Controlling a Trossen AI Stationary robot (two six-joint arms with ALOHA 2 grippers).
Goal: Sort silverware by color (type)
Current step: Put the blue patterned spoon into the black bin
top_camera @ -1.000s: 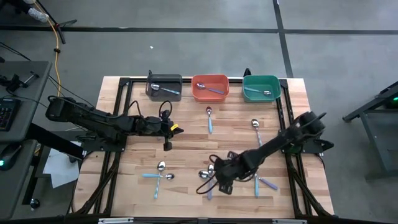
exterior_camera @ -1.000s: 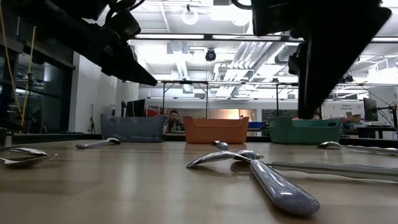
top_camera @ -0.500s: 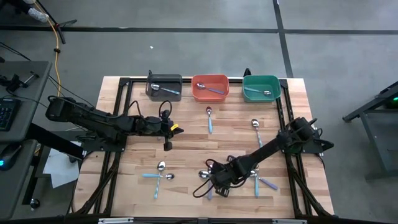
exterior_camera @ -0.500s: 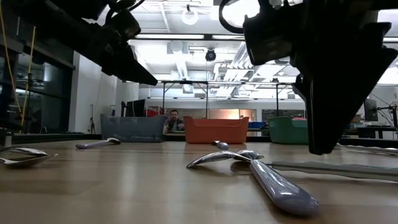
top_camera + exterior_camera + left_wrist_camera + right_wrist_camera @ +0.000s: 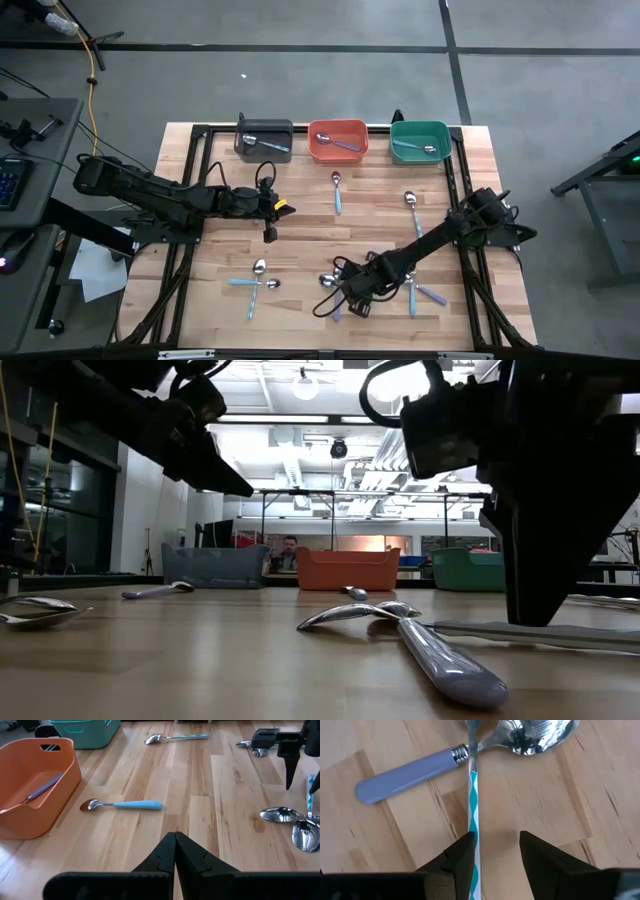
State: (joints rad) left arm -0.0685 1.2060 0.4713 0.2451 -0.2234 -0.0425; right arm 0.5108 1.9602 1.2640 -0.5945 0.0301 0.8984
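Several spoons with silver bowls lie flat on the wooden table (image 5: 300,250). My right gripper (image 5: 496,839) points down, open, low over the cluster near the front edge (image 5: 345,288). A spoon's teal-and-white striped handle (image 5: 473,805) runs lengthwise between its fingers, close along one finger (image 5: 462,855). A lavender-handled spoon (image 5: 405,777) lies crosswise just beyond. My left gripper (image 5: 175,851) hangs shut above the table's left middle (image 5: 270,215), holding nothing. My right gripper comes from above with its fingers along the striped handle (image 5: 474,832), which lies on the table against the inner edge of one finger. I cannot tell whether that finger touches it.
Grey (image 5: 265,140), orange (image 5: 338,152) and teal (image 5: 419,154) bins stand along the far edge, each with a spoon inside. A blue-handled spoon (image 5: 125,805) lies before the orange bin. More spoons lie at front left (image 5: 255,280) and right (image 5: 412,205).
My right gripper has come down toward the table over the spoon cluster near the front edge, drifting slightly toward the table's left. The spoons lie where they were.
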